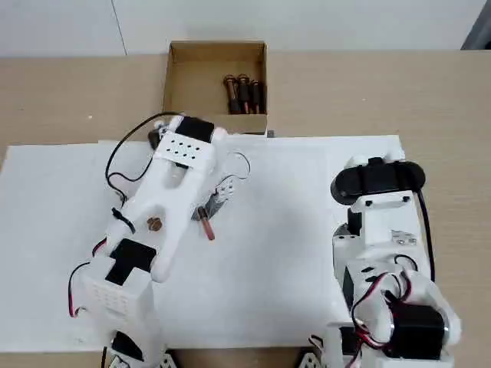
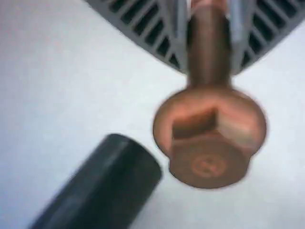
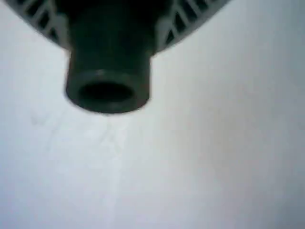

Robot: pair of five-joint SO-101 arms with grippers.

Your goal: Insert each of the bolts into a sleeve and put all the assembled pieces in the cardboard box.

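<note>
Cardboard box (image 1: 196, 77), brown and open-topped, is seen in the high view at the far edge of a white paper sheet (image 1: 291, 253) laid on a wooden table (image 1: 430, 92). Several assembled pieces (image 1: 244, 93), copper bolts seated in dark sleeves, are lying inside it. The left gripper (image 1: 212, 205) is held over the paper a little short of the box, clenched on a copper hex-flanged bolt (image 1: 207, 228) that slants down toward the sheet. The right arm (image 1: 380, 222) is folded back at the sheet's right side. In the left wrist view, the left gripper (image 2: 209, 19) is closed on the bolt's shank, with the flanged head (image 2: 209, 138) pointing outward. A black cylindrical sleeve (image 2: 100, 191) is lying on the paper just beside that head. In the right wrist view, the right gripper (image 3: 109, 19) is clamped around a second black sleeve (image 3: 107, 76), whose open bore is turned outward above the white paper.
</note>
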